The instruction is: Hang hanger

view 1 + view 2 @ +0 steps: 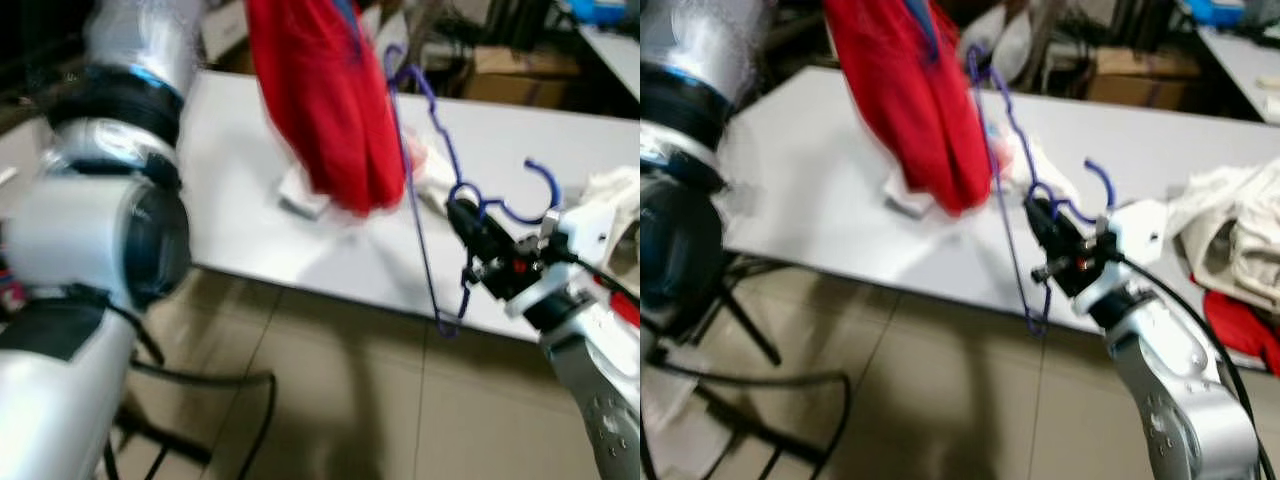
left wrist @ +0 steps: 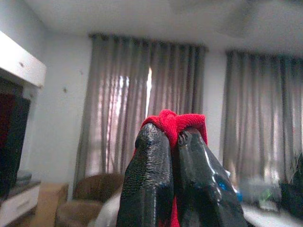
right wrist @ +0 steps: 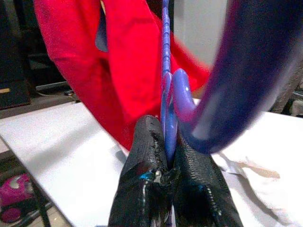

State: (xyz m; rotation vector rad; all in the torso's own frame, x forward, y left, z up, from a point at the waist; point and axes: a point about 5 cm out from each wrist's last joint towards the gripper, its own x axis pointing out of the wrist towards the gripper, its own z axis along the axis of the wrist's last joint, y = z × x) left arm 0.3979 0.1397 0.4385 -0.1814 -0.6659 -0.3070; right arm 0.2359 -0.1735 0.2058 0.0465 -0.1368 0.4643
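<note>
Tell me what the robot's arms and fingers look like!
The left arm is fat and shiny silver with black rings at its joints. The right arm is silver too, with a white block, a bit of red and a thin black cable along it. Each gripper, left and right, has two long black fingers with a bumpy surface.

A lived-in home room: long grey curtains [image 2: 142, 109] cover the windows, a brown armchair [image 2: 90, 191] sits below, and a white surface [image 1: 250, 200] stands on tiled floor [image 1: 330, 400].

Garment [image 1: 325, 100] hangs left of hanger [image 1: 425, 200], both above table [image 1: 240, 200]; clothes pile [image 1: 1235, 240] on table's right
</note>
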